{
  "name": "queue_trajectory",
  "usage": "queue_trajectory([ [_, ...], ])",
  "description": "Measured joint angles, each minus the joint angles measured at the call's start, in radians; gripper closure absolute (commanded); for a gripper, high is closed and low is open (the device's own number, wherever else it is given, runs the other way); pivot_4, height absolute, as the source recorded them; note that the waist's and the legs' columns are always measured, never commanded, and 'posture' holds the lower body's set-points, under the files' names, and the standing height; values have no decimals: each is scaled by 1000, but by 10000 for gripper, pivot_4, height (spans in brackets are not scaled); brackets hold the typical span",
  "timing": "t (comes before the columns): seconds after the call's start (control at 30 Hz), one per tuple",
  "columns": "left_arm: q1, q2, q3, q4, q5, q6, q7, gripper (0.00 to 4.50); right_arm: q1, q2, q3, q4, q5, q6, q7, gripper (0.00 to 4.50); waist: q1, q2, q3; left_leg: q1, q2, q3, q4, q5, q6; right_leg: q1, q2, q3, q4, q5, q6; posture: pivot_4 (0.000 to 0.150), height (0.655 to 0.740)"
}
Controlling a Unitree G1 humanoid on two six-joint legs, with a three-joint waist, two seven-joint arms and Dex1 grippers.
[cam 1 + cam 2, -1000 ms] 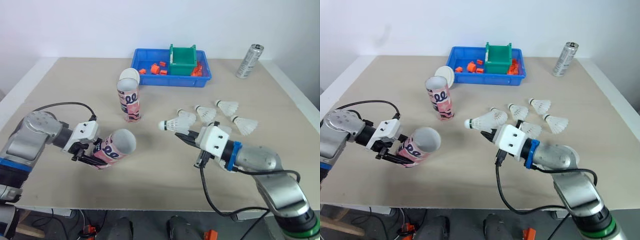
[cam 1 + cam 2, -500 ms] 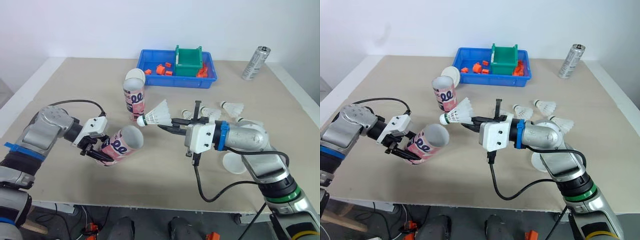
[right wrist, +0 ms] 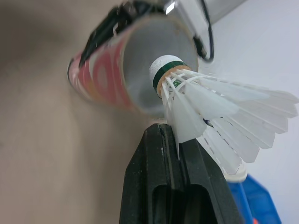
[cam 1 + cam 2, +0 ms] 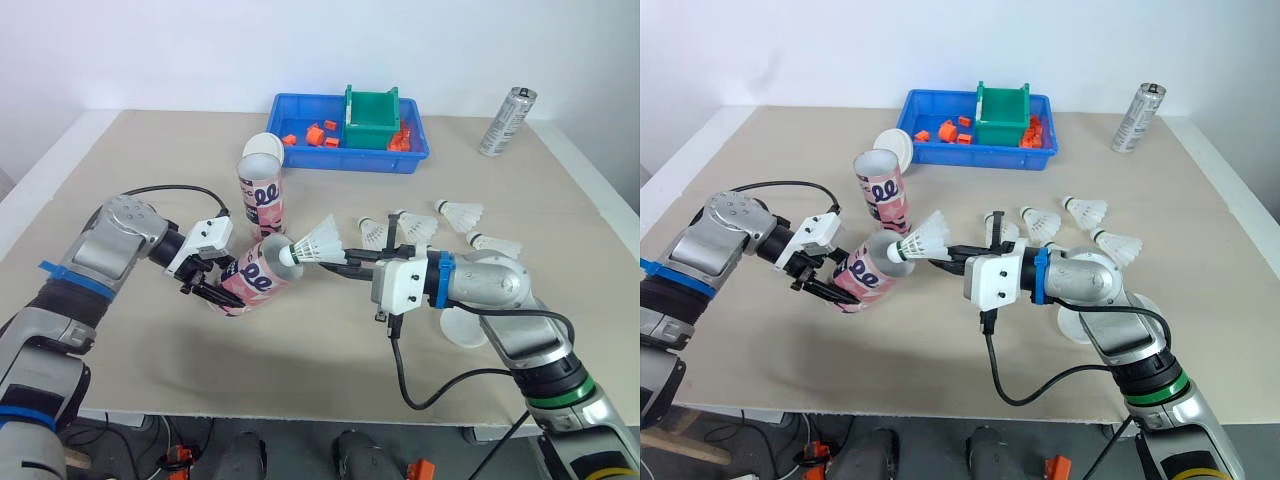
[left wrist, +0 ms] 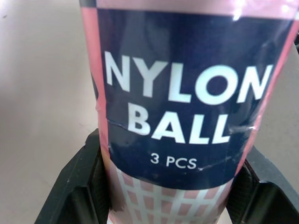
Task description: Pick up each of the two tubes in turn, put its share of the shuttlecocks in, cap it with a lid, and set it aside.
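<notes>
A beige table [image 4: 130, 150] with pale edging stands before a plain white wall [image 4: 150, 50] in even light.

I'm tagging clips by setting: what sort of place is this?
Probably a lab or workshop test bench: a plain tan table against a bare white wall, with a blue bin of small orange parts.

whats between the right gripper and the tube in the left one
The shuttlecock, gripped by its feathers in the right gripper, its cork at the mouth of the tube; the right wrist view shows it.
</notes>
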Motion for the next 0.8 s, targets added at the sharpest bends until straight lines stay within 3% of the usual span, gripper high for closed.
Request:
queue_trajectory([
  [0.13, 2, 4, -1, -2, 1, -2, 1, 17163, -3, 3, 3, 14, -19, -15, 5, 44849, -1, 0, 0, 0, 0, 0, 0, 0, 0, 0, 0, 0, 0, 0, 0, 1500, 7384],
  [0.23, 3, 4, -1, 0, 1, -7, 2, 17163, -9, 10, 13, 12, -19, -6, 11, 37117, -1, 0, 0, 0, 0, 0, 0, 0, 0, 0, 0, 0, 0, 0, 0, 1500, 7384],
  [0.43, 3, -6, 4, 18, 2, -25, -1, 17163, -44, 27, 34, -47, 29, 93, 59, 9990, -1, 0, 0, 0, 0, -1, 0, 0, 0, 1, 0, 0, 0, 0, 0, 1500, 7384],
  [0.8, 12, -21, 22, 44, 2, -54, 0, 17163, -40, 5, -14, -105, 93, 108, 68, 9990, 1, 0, 0, 1, 0, -2, 1, 0, 0, 2, 1, -2, 2, 0, 0, 1500, 7384],
])
